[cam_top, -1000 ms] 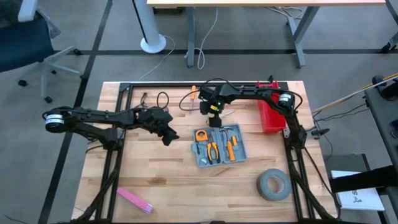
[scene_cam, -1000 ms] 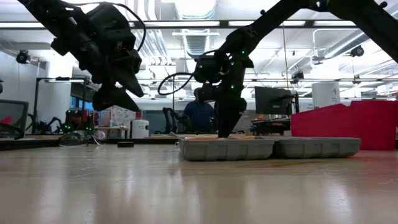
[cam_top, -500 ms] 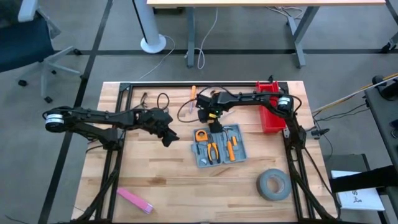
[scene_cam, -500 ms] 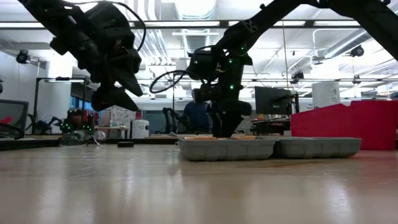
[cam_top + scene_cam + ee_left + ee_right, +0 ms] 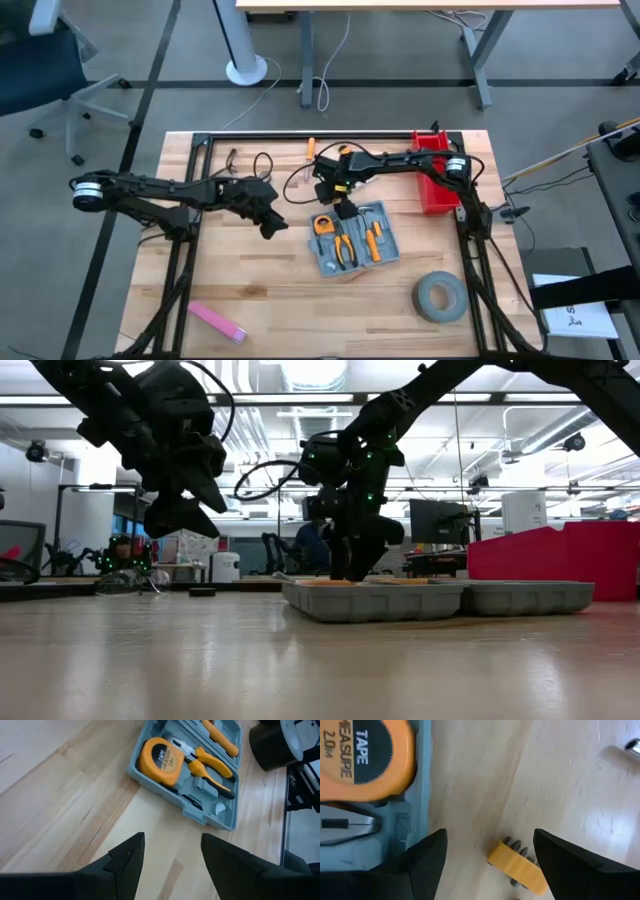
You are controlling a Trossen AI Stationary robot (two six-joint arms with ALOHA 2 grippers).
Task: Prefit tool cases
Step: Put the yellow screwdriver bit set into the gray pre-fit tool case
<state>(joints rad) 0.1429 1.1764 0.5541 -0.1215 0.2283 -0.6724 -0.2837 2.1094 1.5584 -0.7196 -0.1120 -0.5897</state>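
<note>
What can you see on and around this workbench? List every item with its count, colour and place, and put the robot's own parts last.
tool case: one, blue-grey, open at the table's middle
tape measure: one, orange, in the case
pliers: one, orange-handled, in the case
bit holder: one, yellow, on the wood just outside the case
red bin: one, right far edge
tape roll: one, grey, right near side
pink bar: one, left near corner
table: one, light wood
left gripper: open, in the air left of the case
right gripper: open, at the case's far edge, over the bit holder
</note>
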